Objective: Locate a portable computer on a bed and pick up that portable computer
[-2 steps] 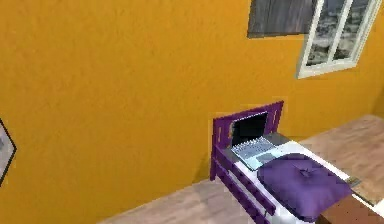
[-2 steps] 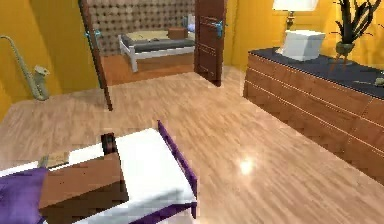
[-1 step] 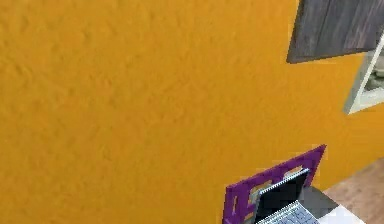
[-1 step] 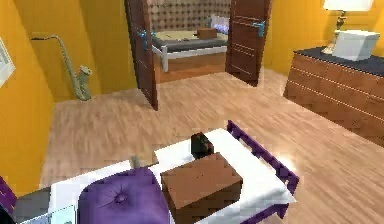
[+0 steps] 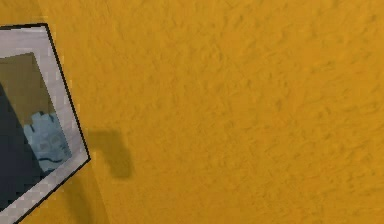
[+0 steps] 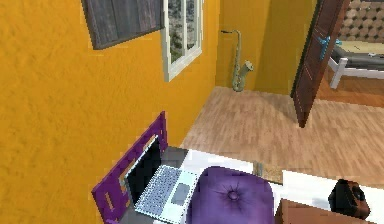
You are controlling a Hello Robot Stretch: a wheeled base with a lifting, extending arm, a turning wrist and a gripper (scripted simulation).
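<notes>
Silver laptop [image 6: 162,186] open on bed [image 6: 308,184], between purple headboard [image 6: 128,172] and cushion [image 6: 236,196]

Forward view: faces an orange wall [image 5: 230,110] from very close, angled somewhat down; a framed picture [image 5: 30,120] sits at its left edge.
Arm side view: looks down from near over a bed [image 6: 215,160], out along the floor [image 6: 250,115] to a far door [image 6: 320,60].
Shared: the orange wall, at the arm side view's left.
</notes>
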